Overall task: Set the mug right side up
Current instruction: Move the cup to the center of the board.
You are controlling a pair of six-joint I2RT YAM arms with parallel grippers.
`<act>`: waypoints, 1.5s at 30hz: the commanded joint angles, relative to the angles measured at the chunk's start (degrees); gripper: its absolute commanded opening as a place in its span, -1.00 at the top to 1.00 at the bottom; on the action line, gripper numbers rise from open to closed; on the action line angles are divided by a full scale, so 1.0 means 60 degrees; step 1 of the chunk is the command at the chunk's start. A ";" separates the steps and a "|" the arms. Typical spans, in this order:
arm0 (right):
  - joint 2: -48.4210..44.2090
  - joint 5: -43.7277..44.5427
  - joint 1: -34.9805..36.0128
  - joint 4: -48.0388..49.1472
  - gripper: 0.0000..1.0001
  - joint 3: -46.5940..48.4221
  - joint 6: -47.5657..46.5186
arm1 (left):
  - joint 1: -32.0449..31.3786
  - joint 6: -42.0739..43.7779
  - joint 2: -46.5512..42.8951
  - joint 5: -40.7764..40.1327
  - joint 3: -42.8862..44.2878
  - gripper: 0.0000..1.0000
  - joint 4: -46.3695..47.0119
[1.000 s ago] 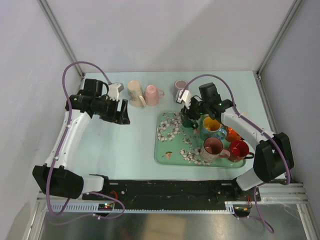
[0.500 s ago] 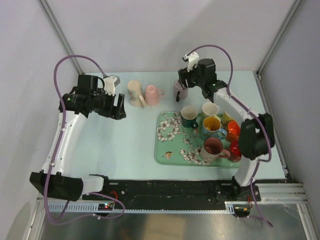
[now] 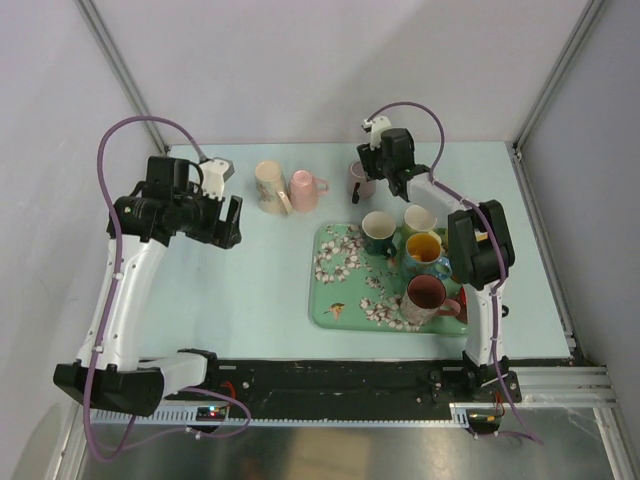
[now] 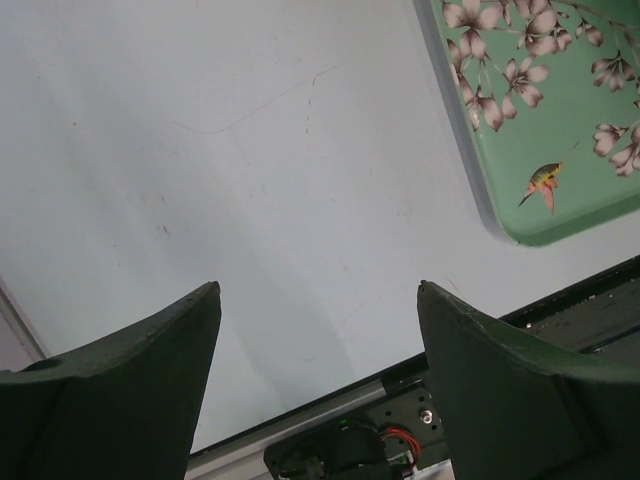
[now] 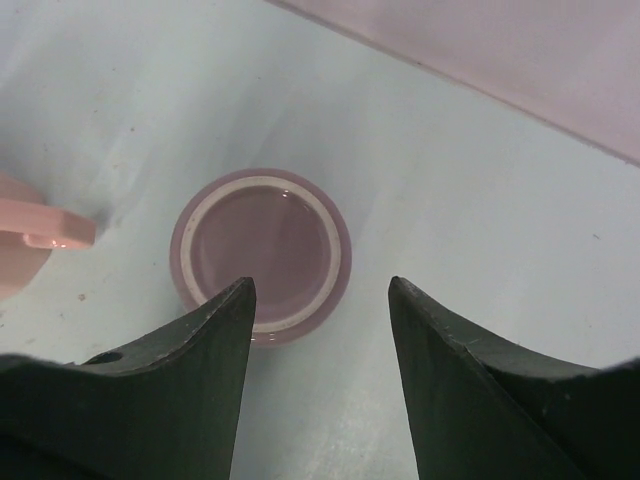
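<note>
Right gripper (image 5: 320, 285) hangs over the mauve mug (image 5: 260, 252), and I read it as released: in its wrist view the two dark fingers (image 5: 180, 380) rise from the lower edge well apart, with nothing clamped between them. The mug sits just beyond the fingertips, at the centre left of that frame. It shows me a pale ring around a flat mauve disc, which I take to be its base facing up. At the left edge of the same frame a pink mug (image 5: 25, 245) lies near it, apart. From the top view the mauve mug stands on the table (image 3: 260, 290) at upper centre, above the flowered tray (image 3: 335, 300). The pink mug and a cream mug (image 3: 268, 185) are to its left. On the tray I count a dark green mug (image 3: 378, 230), a white mug (image 3: 420, 217), a blue mug (image 3: 425, 248) and a brown mug (image 3: 425, 295). Left gripper (image 4: 318, 290), at the left of the top view, is likewise spread and empty over bare table, the tray's corner in the upper right of its wrist frame.
</note>
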 commanded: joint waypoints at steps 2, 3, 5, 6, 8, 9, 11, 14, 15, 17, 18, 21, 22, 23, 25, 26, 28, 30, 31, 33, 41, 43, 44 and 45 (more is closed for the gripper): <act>-0.0036 -0.0996 0.0004 0.0126 -0.20 0.0378 0.0255 | 0.0048 0.0076 -0.0258 0.0018 -0.0088 -0.68 -0.0115; -0.0055 -0.1122 0.0040 0.0075 -0.20 0.0284 0.0326 | 0.0055 0.0067 -0.0268 0.0039 -0.0096 -0.68 -0.0110; -0.0072 -0.1366 0.0154 -0.0308 -0.20 0.0107 0.0353 | 0.0052 0.0050 -0.0283 0.0092 -0.0101 -0.68 -0.0106; -0.0080 -0.1468 0.0217 -0.0435 -0.21 0.0024 0.0338 | 0.0057 0.0047 -0.0288 0.0120 -0.0117 -0.68 -0.0098; -0.0093 -0.1709 0.0353 -0.0625 -0.21 -0.0138 0.0330 | 0.0064 0.0038 -0.0310 0.0185 -0.0154 -0.68 -0.0096; -0.0098 -0.1867 0.0412 -0.0696 -0.22 -0.0208 0.0341 | 0.0055 0.0027 -0.0316 0.0225 -0.0173 -0.68 -0.0093; -0.0116 -0.2131 0.0562 -0.0830 -0.22 -0.0317 0.0448 | 0.0056 0.0029 -0.0339 0.0289 -0.0227 -0.68 -0.0099; -0.0159 -0.2545 0.0841 -0.0991 -0.23 -0.0385 0.0672 | 0.0066 0.0004 -0.0414 0.0316 -0.0298 -0.68 -0.0104; -0.0182 -0.2665 0.0927 -0.1033 -0.23 -0.0391 0.0746 | 0.0064 0.0002 -0.0419 0.0327 -0.0318 -0.68 -0.0097; -0.0225 -0.2917 0.1072 -0.1112 -0.23 -0.0399 0.0971 | 0.0062 0.0005 -0.0445 0.0347 -0.0355 -0.68 -0.0103; -0.0244 -0.3130 0.1130 -0.1152 -0.23 -0.0398 0.1123 | 0.0069 0.0010 -0.0457 0.0343 -0.0376 -0.68 -0.0097; -0.0316 -0.3567 0.1319 -0.1267 -0.23 -0.0380 0.1477 | 0.0059 0.0013 -0.0508 0.0376 -0.0449 -0.68 -0.0093; -0.0341 -0.3711 0.1371 -0.1296 -0.23 -0.0381 0.1552 | 0.0067 0.0014 -0.0525 0.0387 -0.0474 -0.68 -0.0099; -0.0354 -0.3827 0.1434 -0.1324 -0.23 -0.0381 0.1589 | 0.0072 0.0015 -0.0541 0.0399 -0.0494 -0.68 -0.0095; -0.0392 -0.4006 0.1550 -0.1331 -0.23 -0.0422 0.1764 | 0.0060 0.0004 -0.0571 0.0435 -0.0560 -0.68 -0.0103; -0.0416 -0.4062 0.1604 -0.1335 -0.23 -0.0453 0.1797 | 0.0068 0.0010 -0.0571 0.0453 -0.0581 -0.68 -0.0097; -0.0467 -0.4163 0.1743 -0.1356 -0.23 -0.0510 0.1801 | 0.0074 0.0010 -0.0586 0.0492 -0.0629 -0.68 -0.0092; -0.0556 -0.4247 0.1891 -0.1405 -0.23 -0.0575 0.1809 | 0.0068 0.0003 -0.0597 0.0553 -0.0682 -0.67 -0.0087; -0.0615 -0.4300 0.1935 -0.1408 -0.23 -0.0610 0.1842 | 0.0072 0.0038 -0.0613 0.0629 -0.0722 -0.67 -0.0096; -0.0806 -0.4391 0.2024 -0.1444 -0.23 -0.0695 0.1896 | 0.0060 0.0215 -0.0615 0.0876 -0.0807 -0.66 -0.0081; -0.2645 -0.5202 0.1791 -0.2049 -0.25 -0.0972 0.1924 | -0.0260 0.2626 -0.0556 0.2610 -0.1533 -0.67 0.1725; -0.3203 -0.5506 0.1618 -0.2508 -0.26 -0.0962 0.1767 | -0.0576 0.3305 -0.0282 0.2719 -0.1801 -0.67 0.2539; -0.3440 -0.5640 0.1513 -0.2956 -0.26 -0.0899 0.1579 | -0.0784 0.3564 -0.0046 0.2760 -0.1919 -0.67 0.3033; -0.3741 -0.5766 0.1424 -0.3297 -0.26 -0.0816 0.1442 | -0.0955 0.3789 0.0146 0.2772 -0.2073 -0.66 0.3434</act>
